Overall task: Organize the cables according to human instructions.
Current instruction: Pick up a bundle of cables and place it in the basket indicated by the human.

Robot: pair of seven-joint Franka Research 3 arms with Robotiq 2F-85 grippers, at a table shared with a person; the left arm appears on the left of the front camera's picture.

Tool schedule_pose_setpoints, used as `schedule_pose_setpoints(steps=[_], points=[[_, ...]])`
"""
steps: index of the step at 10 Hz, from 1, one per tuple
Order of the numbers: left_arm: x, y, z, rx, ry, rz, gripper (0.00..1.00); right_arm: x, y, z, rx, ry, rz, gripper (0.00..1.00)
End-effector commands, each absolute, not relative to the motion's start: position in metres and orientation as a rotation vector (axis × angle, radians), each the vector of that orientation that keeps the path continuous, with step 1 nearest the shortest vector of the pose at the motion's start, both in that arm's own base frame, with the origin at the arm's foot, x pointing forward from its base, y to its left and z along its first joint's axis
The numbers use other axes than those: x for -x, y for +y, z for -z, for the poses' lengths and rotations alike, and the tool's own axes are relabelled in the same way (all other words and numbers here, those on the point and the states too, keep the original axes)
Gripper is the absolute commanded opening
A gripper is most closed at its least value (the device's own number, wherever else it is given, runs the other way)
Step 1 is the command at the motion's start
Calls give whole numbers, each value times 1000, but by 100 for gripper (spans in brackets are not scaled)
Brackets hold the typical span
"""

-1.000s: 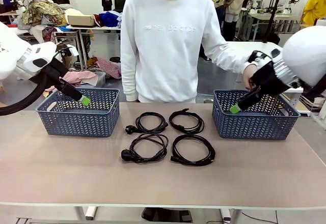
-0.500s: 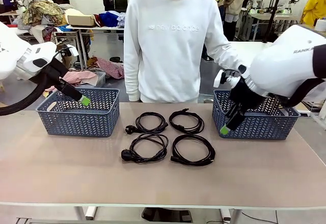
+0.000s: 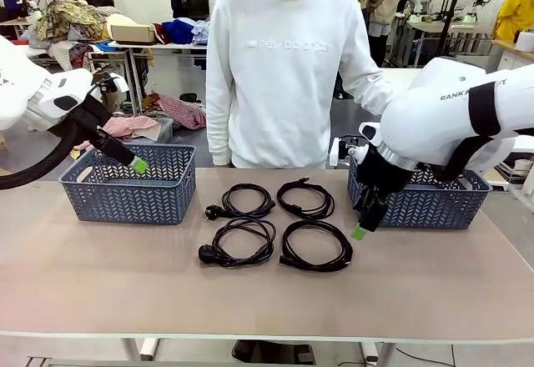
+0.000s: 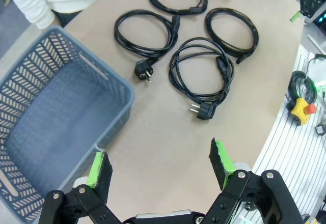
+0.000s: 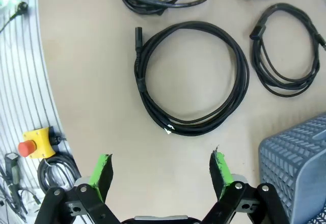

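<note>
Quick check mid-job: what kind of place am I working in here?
Probably a robot lab or workshop, not a home: a yellow emergency-stop box sits beside the table, and heaps of clothes cover worktables behind the person.

1. The four cables [image 5: 138, 66] are showing plain black all over, plugs included.
2. Both baskets [image 3: 125, 196] are showing blue-grey, with a herringbone cut-out pattern running around their walls.
3. The table [image 3: 250, 309] is showing a flat, pale beige-brown.
4. The person [image 3: 284, 100] is wearing white, with faint grey lettering across the chest.
5. The left gripper [image 3: 138, 165] and the right gripper [image 3: 359, 232] are showing black, with bright green pads [image 5: 103, 170], on white arms [image 3: 450, 117].
6. The stop box [image 5: 43, 138] is showing yellow and carrying a red button [image 5: 26, 147].
</note>
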State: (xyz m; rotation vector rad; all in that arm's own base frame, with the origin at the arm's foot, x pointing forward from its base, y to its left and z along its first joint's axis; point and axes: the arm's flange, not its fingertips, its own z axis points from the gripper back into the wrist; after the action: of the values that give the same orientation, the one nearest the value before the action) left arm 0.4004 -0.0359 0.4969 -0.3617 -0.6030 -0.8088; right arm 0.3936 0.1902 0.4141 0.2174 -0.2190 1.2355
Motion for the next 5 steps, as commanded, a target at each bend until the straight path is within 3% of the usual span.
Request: schedule_pose_setpoints(steps=[1,5], points=[[-400,-33,-493,382,-615,824,100,-391,187,-418,-217,-230,-1225,100],[-400,-33,-493,382,-615,824,100,-391,187,-418,-217,-230,-1225,100]])
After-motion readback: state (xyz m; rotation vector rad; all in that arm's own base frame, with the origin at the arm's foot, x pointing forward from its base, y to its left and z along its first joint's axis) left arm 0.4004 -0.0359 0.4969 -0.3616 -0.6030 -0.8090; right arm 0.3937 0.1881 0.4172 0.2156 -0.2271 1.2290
